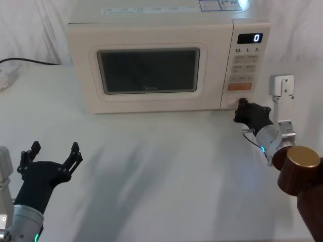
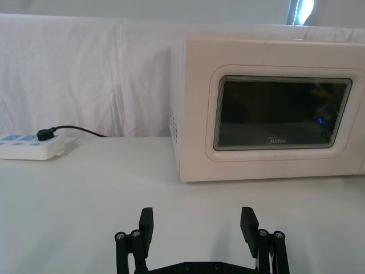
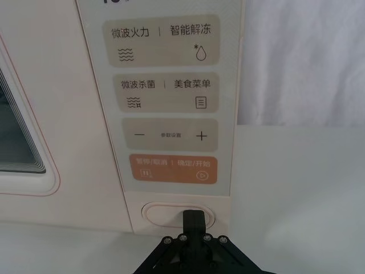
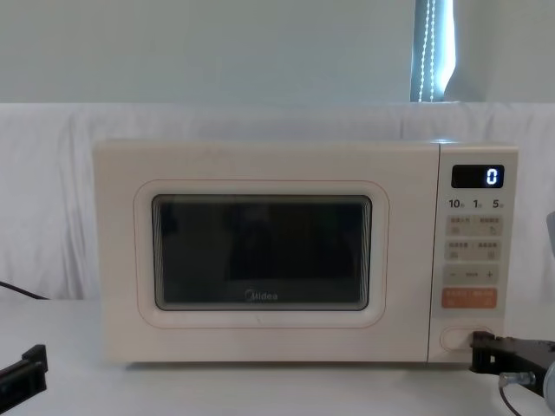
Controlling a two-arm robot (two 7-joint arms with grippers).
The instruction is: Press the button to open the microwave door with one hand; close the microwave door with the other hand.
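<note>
The right gripper (image 3: 193, 218), fingers drawn together into one blunt tip, meets the button (image 3: 165, 216), a smooth cream pill shape with a raised rim at the foot of the control panel (image 1: 246, 63), just below the orange key (image 3: 173, 169); closed fingers suit pressing. The microwave door (image 4: 260, 251), matte cream with a dark glossy rounded window, sits shut on the left part of the oven front. The left gripper (image 1: 49, 160) hovers near-left over the white table (image 1: 166, 171), jaws wide, seemingly waiting to close the door.

1 microwave (image 1: 151, 60), 1 power strip (image 2: 31, 145), 2 grippers: left gripper (image 1: 50, 157), right gripper (image 1: 242, 108).
</note>
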